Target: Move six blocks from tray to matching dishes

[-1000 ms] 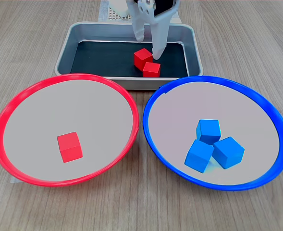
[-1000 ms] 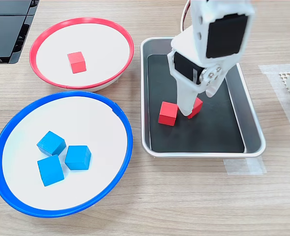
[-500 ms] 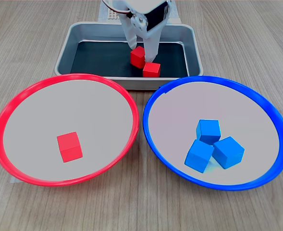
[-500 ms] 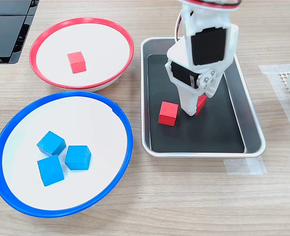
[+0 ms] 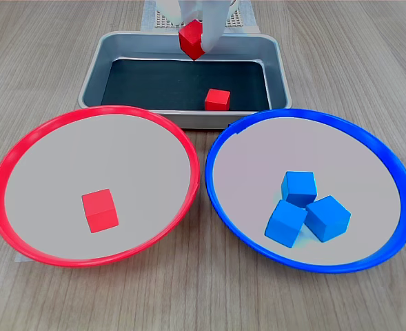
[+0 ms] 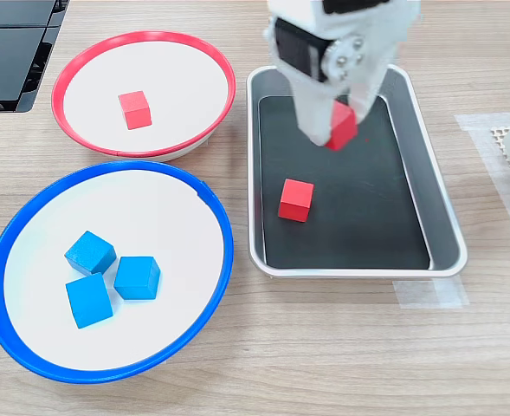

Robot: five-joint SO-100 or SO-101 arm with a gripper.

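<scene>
Hanging clear above the tray's black floor, a red cube [image 5: 190, 40] sits tilted between the white jaws of the gripper [image 5: 197, 43], near the top centre of the first exterior view. The jaws are pinching it, one finger on each side; in the second exterior view the same cube [image 6: 343, 127] pokes out below the white fingers [image 6: 315, 108], upper middle of the frame. A second red cube [image 5: 218, 99] lies flat on the floor of the tray [image 5: 280, 69], near its front wall in the first exterior view, well apart from the lifted one.

Now the dishes! Filling the lower left of the first exterior view, the red-rimmed dish [image 5: 23, 148] holds one red cube [image 5: 99, 210], alone on the pale inside. Beside it, lower right, the blue-rimmed dish [image 5: 368, 138] carries three blue cubes [image 5: 306, 207], bunched together and touching. The two rims almost meet at the middle of the frame, just in front of the tray. Everything rests on a pale wood-grain table [image 5: 37, 55].
</scene>
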